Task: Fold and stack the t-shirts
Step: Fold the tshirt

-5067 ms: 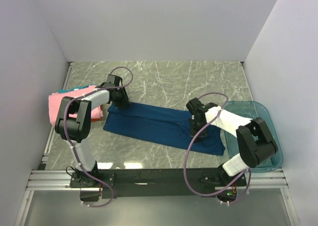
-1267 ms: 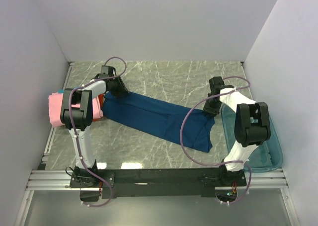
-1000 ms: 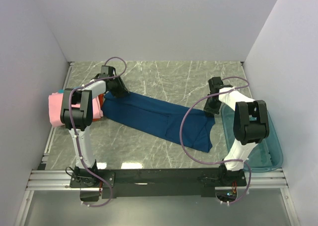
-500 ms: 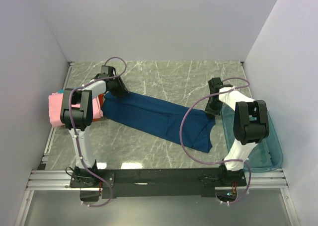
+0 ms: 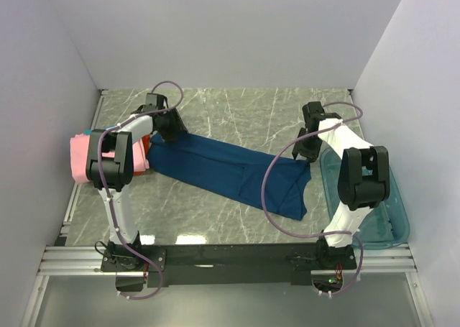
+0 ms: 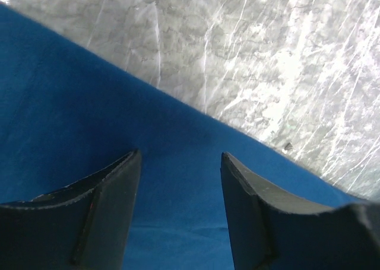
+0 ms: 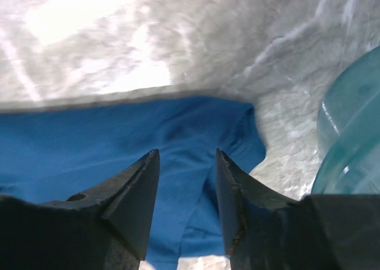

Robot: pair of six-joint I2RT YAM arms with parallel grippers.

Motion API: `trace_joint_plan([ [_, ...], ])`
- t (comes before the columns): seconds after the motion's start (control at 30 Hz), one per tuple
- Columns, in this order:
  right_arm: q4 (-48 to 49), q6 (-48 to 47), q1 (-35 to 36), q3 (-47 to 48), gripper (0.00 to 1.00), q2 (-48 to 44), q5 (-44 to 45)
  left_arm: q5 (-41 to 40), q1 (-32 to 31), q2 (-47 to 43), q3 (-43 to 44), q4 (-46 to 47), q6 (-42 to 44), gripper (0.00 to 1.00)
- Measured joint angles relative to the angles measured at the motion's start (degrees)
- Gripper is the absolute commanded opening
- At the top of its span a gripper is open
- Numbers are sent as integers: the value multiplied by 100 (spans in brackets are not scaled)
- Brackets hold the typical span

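The dark navy t-shirt [image 5: 223,170] lies stretched in a slanted band across the marble table. My left gripper [image 5: 174,133] stands open just above its far left corner. The left wrist view shows the blue cloth [image 6: 71,104] under the left gripper [image 6: 181,157], with nothing between the fingers. My right gripper [image 5: 307,153] hangs open over the shirt's far right corner, and the cloth [image 7: 89,145] lies loose below the right gripper [image 7: 187,153]. A folded pink t-shirt [image 5: 83,158] sits at the left edge with an orange one [image 5: 144,153] beside it.
The translucent teal tub [image 5: 374,205] stands at the right, close to my right arm, and its rim [image 7: 350,121] shows in the right wrist view. White walls close in on the left, back and right. Purple cables loop over both arms.
The right gripper has opened, let go of the navy shirt's corner and drawn slightly away toward the back. The left gripper has opened wider. The shirt lies as before.
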Motion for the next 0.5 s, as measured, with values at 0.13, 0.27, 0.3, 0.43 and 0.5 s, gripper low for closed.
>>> trace_joint_plan([
  [0.13, -131, 0, 133, 302, 51, -118, -17, -46, -17, -162, 22, -140, 37, 63],
  [0.27, -162, 24, 363, 400, 51, -356, -46, -98, -162, -387, 22, -173, 109, 63],
  [0.3, -173, 33, 433, 400, 51, -422, -81, -96, -223, -424, 22, -173, 125, 63],
  [0.43, -133, 160, 697, 382, 51, -531, -363, -74, -470, -450, -22, -90, 140, 63],
  [0.5, -46, 236, 813, 289, 51, -531, -562, -50, -553, -455, -155, -4, 138, 63],
])
